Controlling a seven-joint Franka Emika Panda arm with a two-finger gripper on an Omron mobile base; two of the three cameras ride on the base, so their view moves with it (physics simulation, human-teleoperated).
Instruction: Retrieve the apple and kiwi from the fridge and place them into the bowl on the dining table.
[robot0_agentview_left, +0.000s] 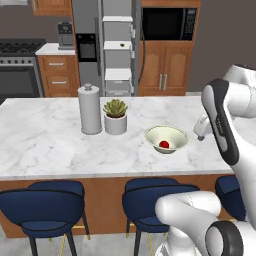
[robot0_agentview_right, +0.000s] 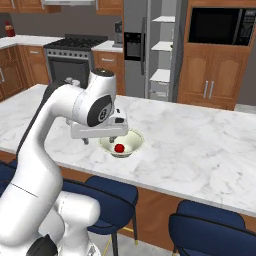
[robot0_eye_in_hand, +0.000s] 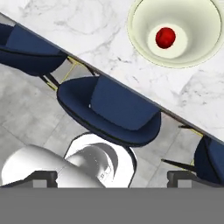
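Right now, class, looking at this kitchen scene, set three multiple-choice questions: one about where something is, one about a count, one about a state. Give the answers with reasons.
1. Where is the apple?
A. in the bowl
B. on a fridge shelf
C. on a stool

2. How many fruits lie in the bowl?
A. none
B. one
C. two

3. How does the fridge stand?
A. both doors shut
B. one door open, shelves showing
C. tipped over

Answers:
1 A, the red ball sits at the bowl's centre on the dining table.
2 B, the apple alone lies there.
3 B, white shelves show, a small fruit, probably the kiwi, on one.
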